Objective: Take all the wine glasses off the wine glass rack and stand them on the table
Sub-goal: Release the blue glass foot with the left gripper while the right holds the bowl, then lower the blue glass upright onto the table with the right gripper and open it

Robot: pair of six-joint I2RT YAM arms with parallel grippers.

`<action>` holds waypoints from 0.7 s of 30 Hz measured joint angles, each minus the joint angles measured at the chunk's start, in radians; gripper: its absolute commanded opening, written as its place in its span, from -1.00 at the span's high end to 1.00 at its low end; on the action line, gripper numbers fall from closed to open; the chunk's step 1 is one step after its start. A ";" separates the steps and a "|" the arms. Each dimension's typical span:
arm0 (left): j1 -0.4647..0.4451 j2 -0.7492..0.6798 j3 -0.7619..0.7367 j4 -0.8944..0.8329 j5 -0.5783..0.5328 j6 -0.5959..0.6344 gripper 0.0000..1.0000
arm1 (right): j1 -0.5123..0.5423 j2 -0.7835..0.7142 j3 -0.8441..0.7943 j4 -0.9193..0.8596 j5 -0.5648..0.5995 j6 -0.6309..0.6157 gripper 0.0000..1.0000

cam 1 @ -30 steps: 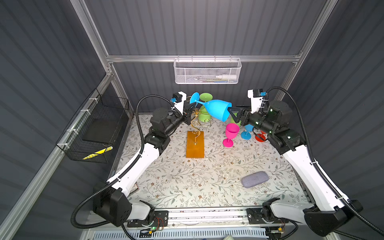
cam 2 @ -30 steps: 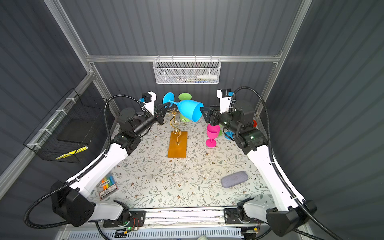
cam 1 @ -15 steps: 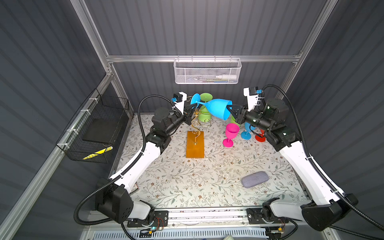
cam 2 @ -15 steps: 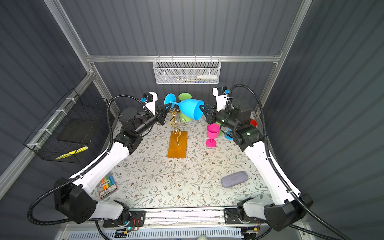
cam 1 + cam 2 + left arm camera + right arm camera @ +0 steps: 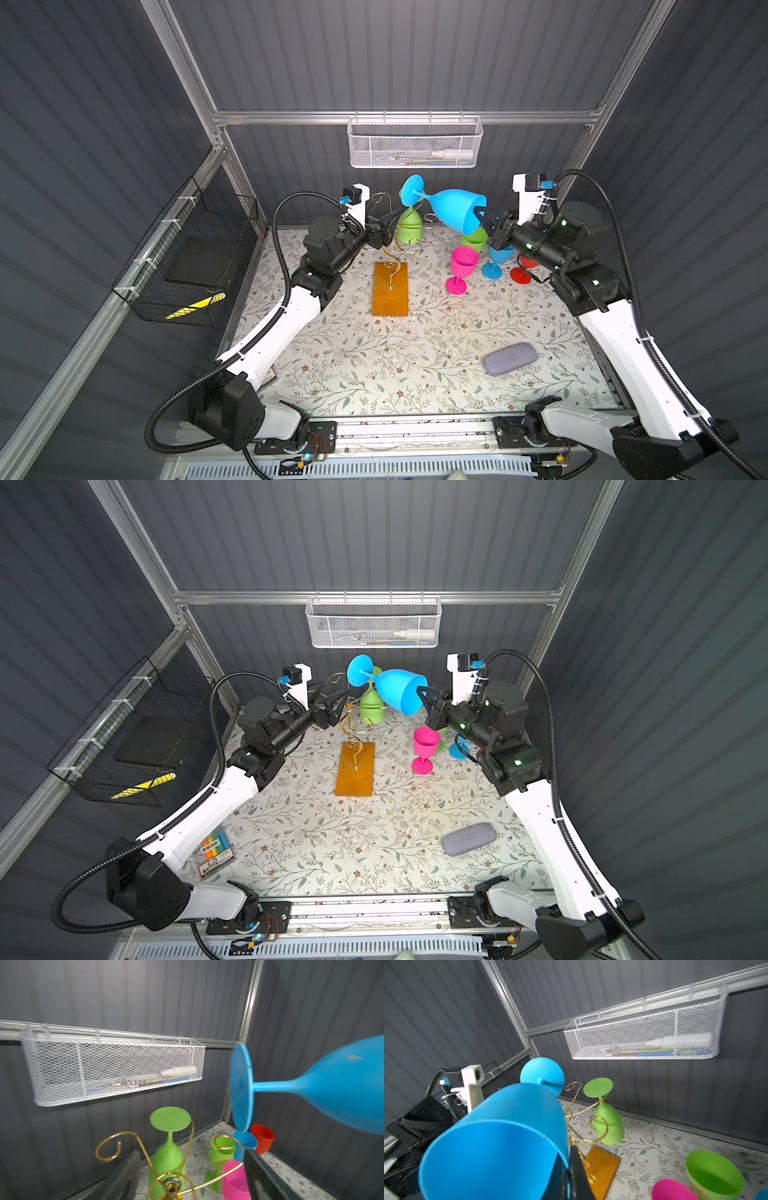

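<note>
A blue wine glass (image 5: 453, 208) (image 5: 399, 690) lies sideways in the air above the table's back, foot toward the left. My right gripper (image 5: 482, 216) (image 5: 569, 1167) is shut on its rim, one finger inside the bowl (image 5: 500, 1130). The gold wire wine glass rack (image 5: 409, 245) stands on an amber base (image 5: 390, 291) (image 5: 602, 1165). A green wine glass (image 5: 409, 226) (image 5: 166, 1159) hangs upside down from one of its arms. My left gripper (image 5: 384, 226) (image 5: 191, 1178) is open beside the rack's top, below the blue stem (image 5: 274, 1086), holding nothing.
Upright on the table at the right stand a pink glass (image 5: 461, 266), a green one (image 5: 473, 241), a small blue one (image 5: 496, 259) and a red one (image 5: 523, 270). A grey case (image 5: 510, 358) lies front right. White mesh basket (image 5: 415, 143) on the back wall, black wire basket (image 5: 195, 257) at left.
My right gripper closed on the blue glass's rim. My left gripper then opened, let go of the stem and dropped slightly away from it.
</note>
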 measured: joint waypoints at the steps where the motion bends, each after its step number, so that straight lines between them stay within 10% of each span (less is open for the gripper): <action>1: 0.017 -0.013 -0.013 0.001 -0.018 -0.010 -0.72 | -0.005 -0.026 0.000 -0.025 0.021 -0.011 1.00; 8: 0.201 -0.060 -0.076 0.022 -0.076 -0.132 -0.79 | -0.010 -0.177 0.019 -0.257 0.157 -0.095 1.00; 21: 0.202 -0.112 -0.109 0.050 -0.121 -0.139 -0.83 | 0.038 -0.185 0.031 -0.710 0.394 -0.154 1.00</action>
